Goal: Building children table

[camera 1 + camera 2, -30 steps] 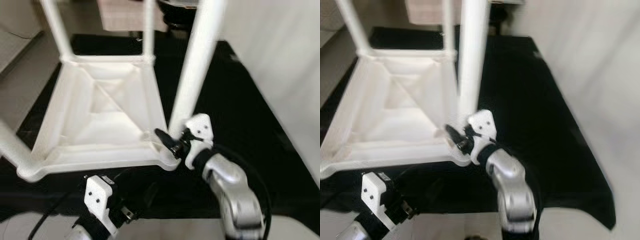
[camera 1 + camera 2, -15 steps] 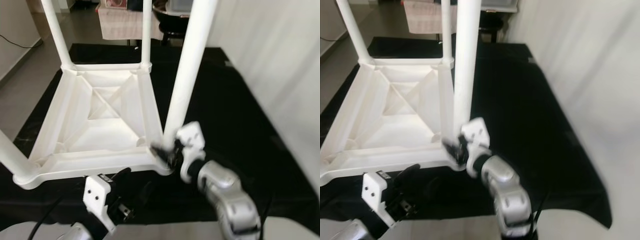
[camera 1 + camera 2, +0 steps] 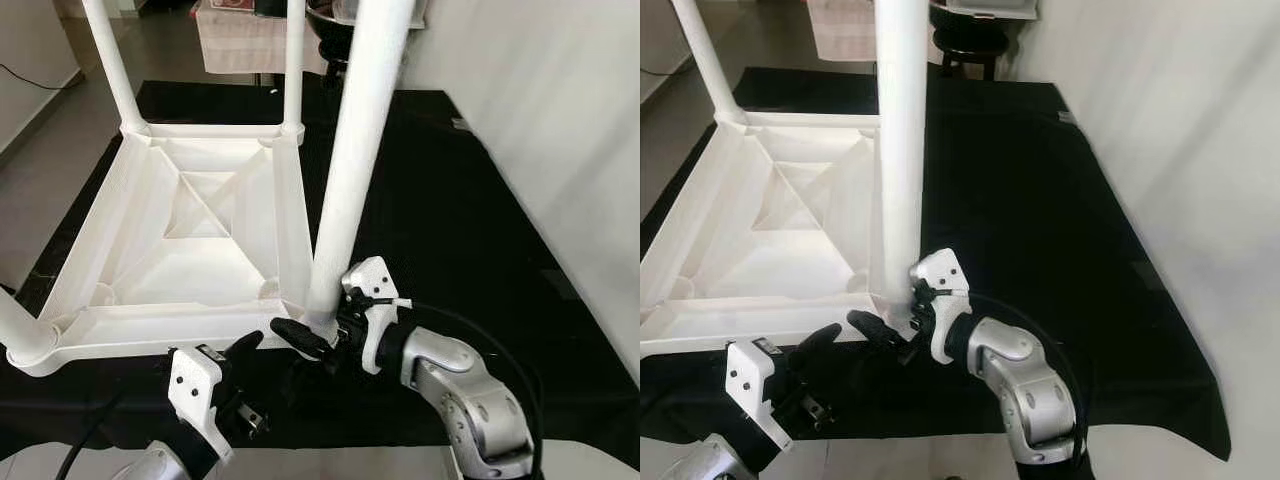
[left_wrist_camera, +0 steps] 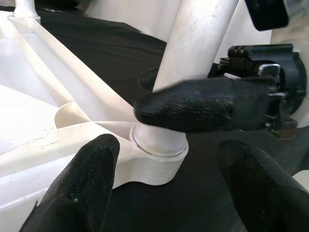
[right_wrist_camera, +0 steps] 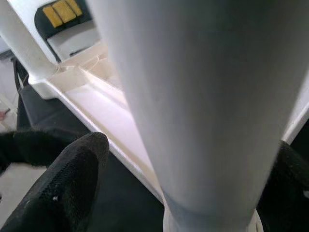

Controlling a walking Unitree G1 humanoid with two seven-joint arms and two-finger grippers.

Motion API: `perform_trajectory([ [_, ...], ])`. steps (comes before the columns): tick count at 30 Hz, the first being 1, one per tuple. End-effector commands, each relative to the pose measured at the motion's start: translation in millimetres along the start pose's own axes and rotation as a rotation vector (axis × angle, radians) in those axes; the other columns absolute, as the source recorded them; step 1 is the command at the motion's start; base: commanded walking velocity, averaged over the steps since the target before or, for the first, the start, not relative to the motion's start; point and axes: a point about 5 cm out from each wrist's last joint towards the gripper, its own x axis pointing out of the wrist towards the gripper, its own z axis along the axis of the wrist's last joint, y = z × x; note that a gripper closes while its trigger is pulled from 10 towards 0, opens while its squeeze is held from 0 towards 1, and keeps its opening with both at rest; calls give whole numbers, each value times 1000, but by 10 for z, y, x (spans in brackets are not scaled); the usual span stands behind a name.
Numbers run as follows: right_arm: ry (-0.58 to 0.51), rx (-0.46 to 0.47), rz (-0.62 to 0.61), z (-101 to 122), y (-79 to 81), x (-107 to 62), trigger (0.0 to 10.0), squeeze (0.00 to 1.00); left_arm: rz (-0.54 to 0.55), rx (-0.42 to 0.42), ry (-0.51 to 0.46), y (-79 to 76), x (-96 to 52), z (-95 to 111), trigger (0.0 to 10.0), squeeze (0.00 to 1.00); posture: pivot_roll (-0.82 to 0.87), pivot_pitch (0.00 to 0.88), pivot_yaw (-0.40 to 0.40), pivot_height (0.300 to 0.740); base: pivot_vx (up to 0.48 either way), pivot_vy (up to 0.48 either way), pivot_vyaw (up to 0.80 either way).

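A white plastic children's table (image 3: pixel 150 325) lies upside down on a black mat, with its legs pointing up. The near right leg (image 3: pixel 350 150) stands in the corner socket (image 4: pixel 154 159). My right gripper (image 3: pixel 312 335) is open around this leg just above the socket. One black finger (image 4: pixel 203 104) crosses the leg's front, and the other is hidden behind it. In the right wrist view the leg (image 5: pixel 203 106) sits between the two fingers. My left gripper (image 3: pixel 268 362) is open low at the table's front edge, just before that corner and holding nothing.
The black mat (image 3: pixel 480 200) spreads to the right, up to a white wall (image 3: pixel 560 120). Two far legs (image 3: pixel 110 60) (image 3: pixel 293 60) and the near left leg (image 3: pixel 20 320) stand up. Furniture (image 3: pixel 250 40) is at the back, and grey floor (image 3: pixel 40 150) on the left.
The camera has shifted. My right gripper has swung around the leg's base, and one finger now reaches left across its front. The left gripper's finger has barely moved.
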Motion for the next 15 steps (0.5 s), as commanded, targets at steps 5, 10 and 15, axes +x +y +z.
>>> perform_trajectory([
  [5, 60, -16, -92, -135, -210, -86, 10000, 1000, 84, 52, 9, 99, 8, -45, 10000, 0, -194, 68, -88, 740, 0, 0, 0],
  [10, 64, -25, -123, -154, -332, -165, 10000, 1000, 183, 81, 14, 230, 24, -40, 10000, 0, -203, 36, -88, 740, 0, 0, 0],
  [15, 54, -44, -222, -127, -622, -298, 10000, 1000, 379, 181, 43, 446, -10, -19, 10000, 0, -201, 19, -83, 740, 0, 0, 0],
])
